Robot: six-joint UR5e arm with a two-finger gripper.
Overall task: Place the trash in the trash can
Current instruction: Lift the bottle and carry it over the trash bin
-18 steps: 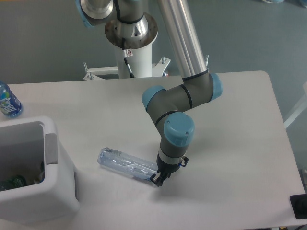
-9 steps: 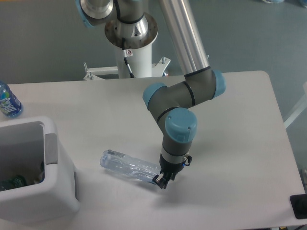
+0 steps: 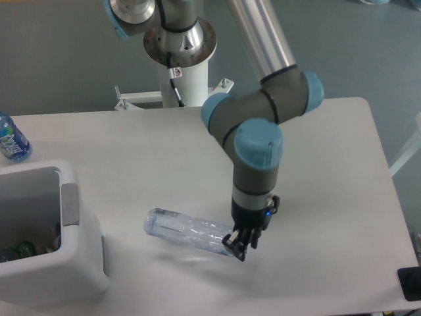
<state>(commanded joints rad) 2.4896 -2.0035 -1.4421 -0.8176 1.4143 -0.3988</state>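
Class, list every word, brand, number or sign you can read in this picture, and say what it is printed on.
Nothing here can be read for certain.
Blue-labelled water bottle: white lettering on the label, too blurred to read.
Small tag on the cable at the arm's base: red mark, too small to read.
Crinkled clear bottle at the hand: no label visible.
Trash can: no lettering visible.

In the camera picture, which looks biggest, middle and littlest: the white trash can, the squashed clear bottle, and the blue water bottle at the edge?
1. The white trash can, biggest by far.
2. The crinkled clear bottle, held at one end by the end effector.
3. The blue-labelled water bottle, littlest, though it is farther away and cut off by the picture edge, so that is unsure.
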